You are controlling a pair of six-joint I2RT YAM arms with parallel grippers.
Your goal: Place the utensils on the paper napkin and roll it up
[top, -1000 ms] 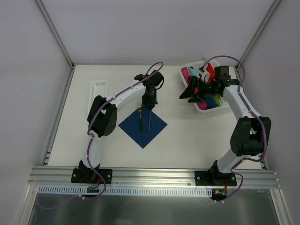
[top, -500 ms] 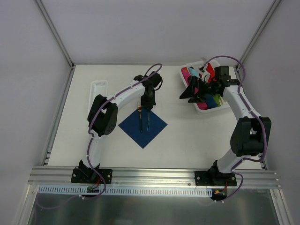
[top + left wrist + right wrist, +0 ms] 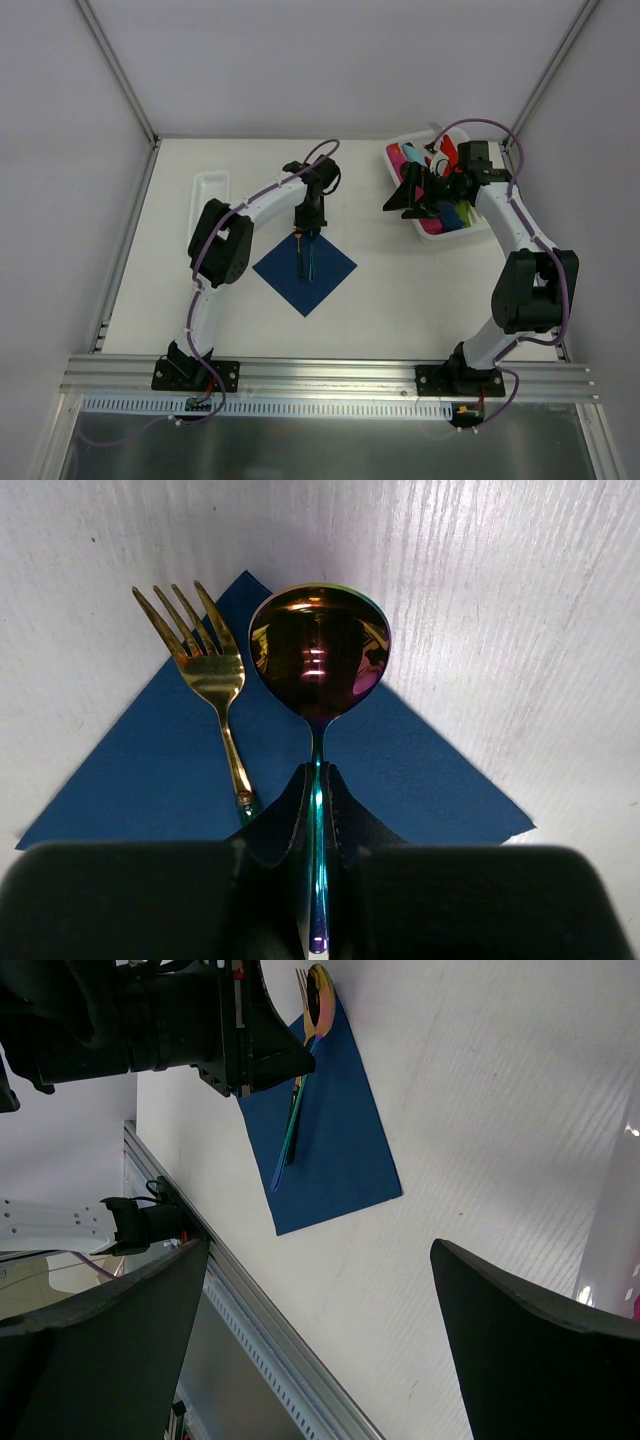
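The dark blue paper napkin [image 3: 305, 270] lies like a diamond on the table between the arms. Two utensils are over it. A gold fork [image 3: 212, 668] rests on the napkin [image 3: 140, 780], its tines past the far corner. Just right of the fork is an iridescent spoon [image 3: 318, 650], and my left gripper [image 3: 318, 772] is shut on its slim handle. In the top view that left gripper [image 3: 308, 232] stands at the napkin's far corner. My right gripper [image 3: 402, 196] hangs open and holds nothing, left of the white bin. Its wrist view shows the napkin [image 3: 340, 1150] far off.
A white bin [image 3: 437, 237] of pink, red, blue and white plastic items sits at the back right under the right arm. A narrow white tray [image 3: 210, 190] lies at the back left. The metal rail [image 3: 270, 1350] runs along the table's near edge.
My left gripper has shifted a little left and toward me with the spoon, bringing it close beside the fork. The right arm has not moved.
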